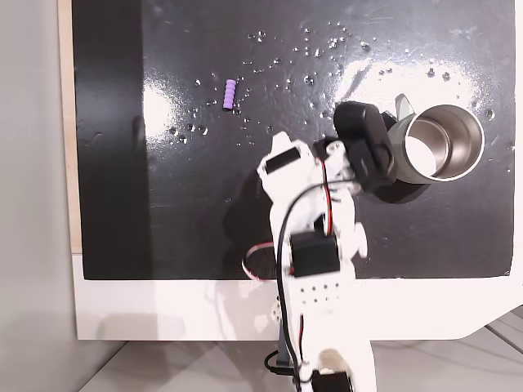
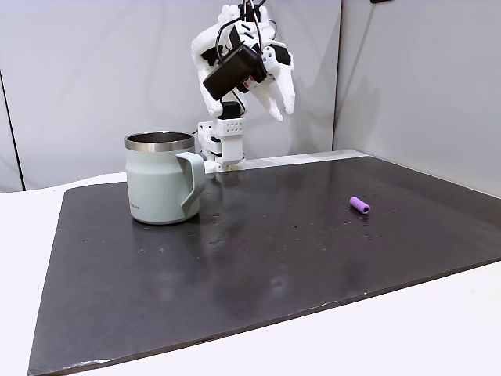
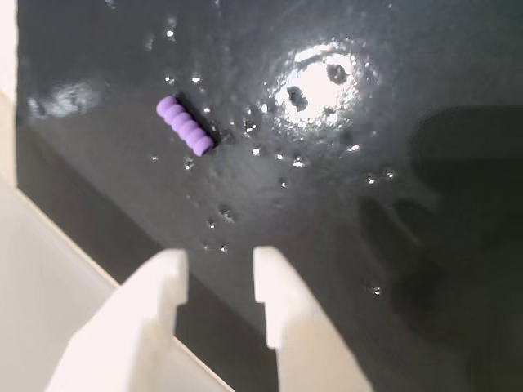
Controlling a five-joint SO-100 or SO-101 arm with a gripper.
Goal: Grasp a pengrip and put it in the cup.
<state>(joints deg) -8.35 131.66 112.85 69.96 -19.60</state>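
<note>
My white gripper (image 3: 219,282) hangs spread and empty; the small purple ribbed rubber pengrip (image 3: 185,125) lies ahead, ungrasped, nothing delivered.

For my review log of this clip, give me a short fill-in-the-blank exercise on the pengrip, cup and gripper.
1. The pengrip lies on the dark ____.
2. The gripper is raised, its jaws apart, holding ____.
3. In the fixed view from the side, the cup stands ____ with its handle facing the pengrip.
4. The pengrip's colour is ____.

Missing words: mat; nothing; upright; purple
</note>
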